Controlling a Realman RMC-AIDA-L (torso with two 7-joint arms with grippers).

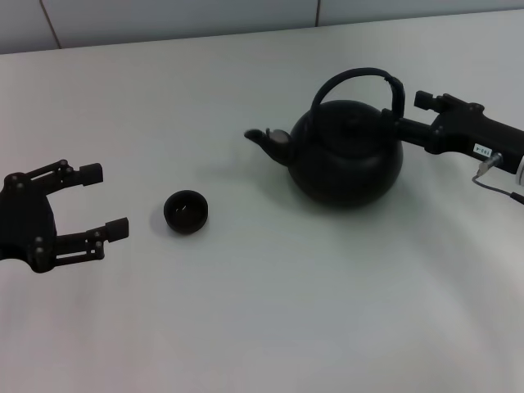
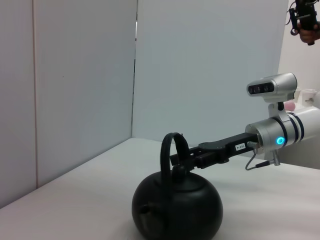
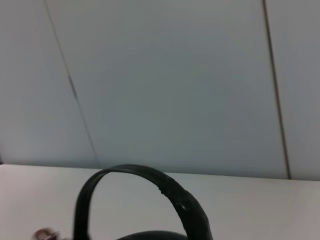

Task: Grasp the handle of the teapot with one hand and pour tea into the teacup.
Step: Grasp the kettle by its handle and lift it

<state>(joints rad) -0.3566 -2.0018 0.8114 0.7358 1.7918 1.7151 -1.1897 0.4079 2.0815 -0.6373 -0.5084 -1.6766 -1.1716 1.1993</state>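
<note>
A round matte-black teapot (image 1: 348,155) sits at upper right of the white table (image 1: 262,327); its rigid arched handle (image 1: 360,78) looks the natural hold. The right gripper (image 1: 403,123) reaches it, still open. The left gripper (image 1: 105,201) rests spread beside the tiny black teacup (image 1: 186,212).

Not much to read here, honestly. The only thing with writing on it is a small white sticker (image 1: 483,150) on the right arm's gripper body, and the same white sticker shows up in the left wrist view on the side of that arm (image 2: 240,147). There are dark characters printed on it, but they're tiny: a short code of digits and a dash, too small to call exactly. The teapot (image 1: 348,155) and the teacup (image 1: 186,211) are plain matte black with no brand or markings visible, and the left gripper (image 1: 97,201) shows nothing readable either.
</note>
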